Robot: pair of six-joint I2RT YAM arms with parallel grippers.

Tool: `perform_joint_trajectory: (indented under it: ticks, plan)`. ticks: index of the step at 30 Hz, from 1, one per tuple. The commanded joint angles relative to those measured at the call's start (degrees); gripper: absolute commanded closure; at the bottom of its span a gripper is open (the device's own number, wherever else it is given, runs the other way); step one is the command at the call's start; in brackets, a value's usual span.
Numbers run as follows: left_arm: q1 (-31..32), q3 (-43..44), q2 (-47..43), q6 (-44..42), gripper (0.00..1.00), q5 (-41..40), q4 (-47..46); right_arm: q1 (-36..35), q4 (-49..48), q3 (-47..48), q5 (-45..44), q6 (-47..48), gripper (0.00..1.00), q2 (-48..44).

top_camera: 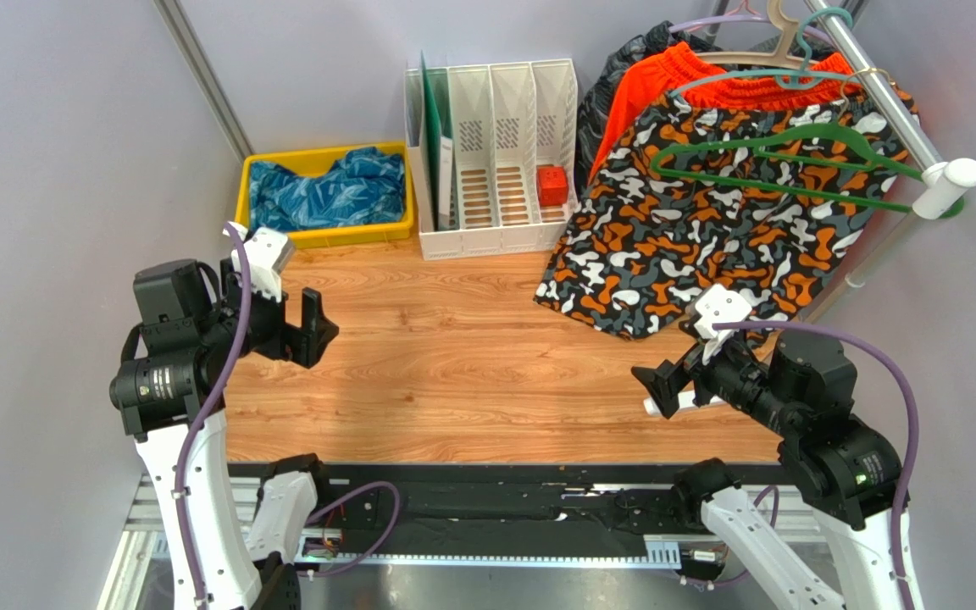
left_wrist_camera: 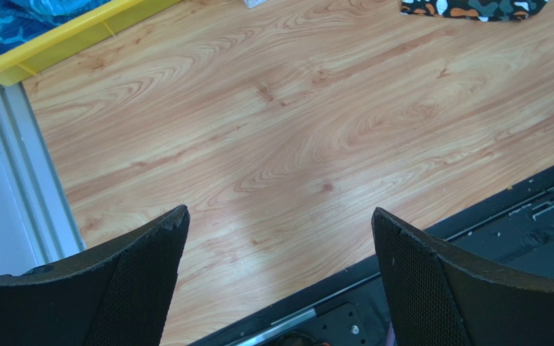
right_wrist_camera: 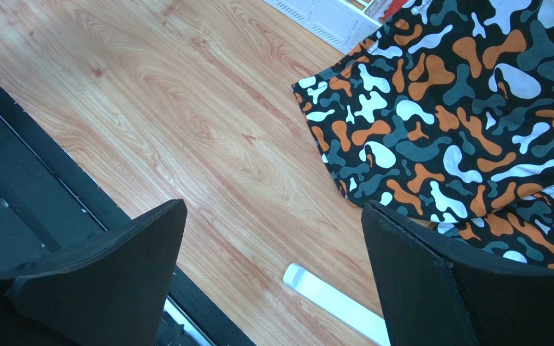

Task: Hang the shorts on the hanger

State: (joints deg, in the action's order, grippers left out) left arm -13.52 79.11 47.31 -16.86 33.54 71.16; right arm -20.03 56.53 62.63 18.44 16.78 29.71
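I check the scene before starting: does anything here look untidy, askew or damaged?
The blue shorts lie crumpled in the yellow bin, not folded. The camouflage shorts hang from the rail, and their hem seems to rest on the table. Nothing looks damaged.

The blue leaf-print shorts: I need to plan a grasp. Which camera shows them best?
Top external: the blue leaf-print fabric shorts lie bunched in the yellow plastic bin, unobstructed. Left wrist catches only a corner of them; right wrist shows none.

Teal-printed blue shorts (top_camera: 328,188), yellow bin (top_camera: 328,235), dark green hanger (top_camera: 837,131), orange-grey-white camouflage shorts (top_camera: 684,242).
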Motion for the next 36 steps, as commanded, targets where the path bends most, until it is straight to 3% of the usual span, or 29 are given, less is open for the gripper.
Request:
perform_joint_trajectory:
  ticks: [1, 12, 21, 28, 34, 36]
  plan:
    - [-0.1, -1.1, -0.1, 0.7, 0.01, -2.2, -2.3, 0.3, -1.3, 0.3, 0.7, 0.1, 0.02, -0.3]
    - [-0.2, -1.6, 1.5, 7.7, 0.01, -9.4, -5.1, 0.3, -0.7, -0.6, 0.5, 1.5, 0.01, -0.4]
    - [-0.1, 1.6, 10.4, 9.6, 0.01, -14.1, -11.5, 0.3, 1.6, -0.5, 0.0, 4.0, 0.00, 3.8]
    - [0.1, 14.6, 30.8, 9.2, 0.01, -17.9, -17.0, 0.3, 5.4, 2.2, 2.0, 9.2, 0.00, 13.4]
    - [2.1, 35.8, 55.9, 4.9, 0.01, -18.2, -14.9, 0.3, 2.4, 2.0, 3.5, 12.2, 0.00, 17.6]
    - [4.2, 44.3, 64.9, 2.8, 0.01, -21.8, -14.3, 0.3, 1.6, 2.0, 3.4, 12.2, 0.00, 19.7]
